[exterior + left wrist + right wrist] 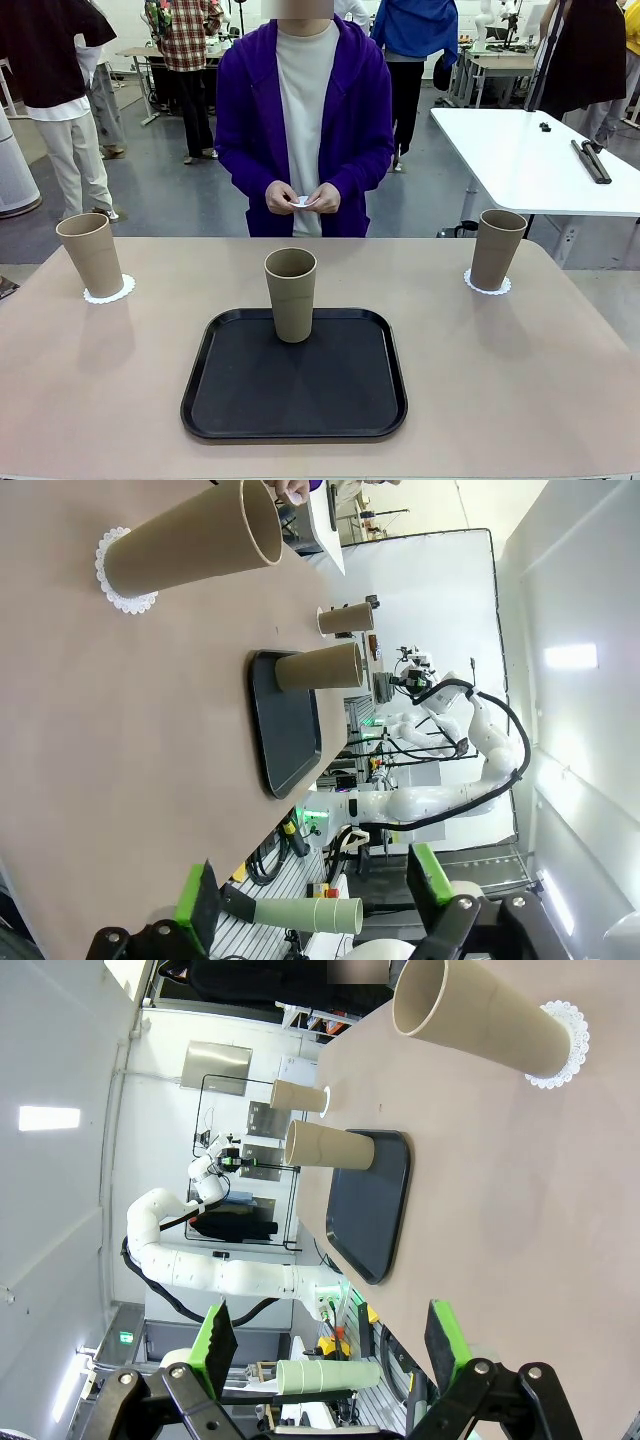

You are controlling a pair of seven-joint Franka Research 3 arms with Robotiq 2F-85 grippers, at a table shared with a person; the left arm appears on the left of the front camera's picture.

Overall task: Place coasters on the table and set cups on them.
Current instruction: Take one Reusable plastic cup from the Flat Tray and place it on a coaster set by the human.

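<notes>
Both wide open and empty, the left gripper [312,885] and right gripper [330,1338] face the tan cup [291,293] on the black tray [300,392], seemingly light, stiff and tip-prone, best pinched around its middle.

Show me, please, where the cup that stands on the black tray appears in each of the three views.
Front view: the cup stands upright in the middle of the picture, on the far part of the tray.
Left wrist view: the cup is just above the centre, sideways, its rim to the right.
Right wrist view: the cup is above the centre, sideways, its rim to the left.
Shared landmark: the tray under it.
</notes>
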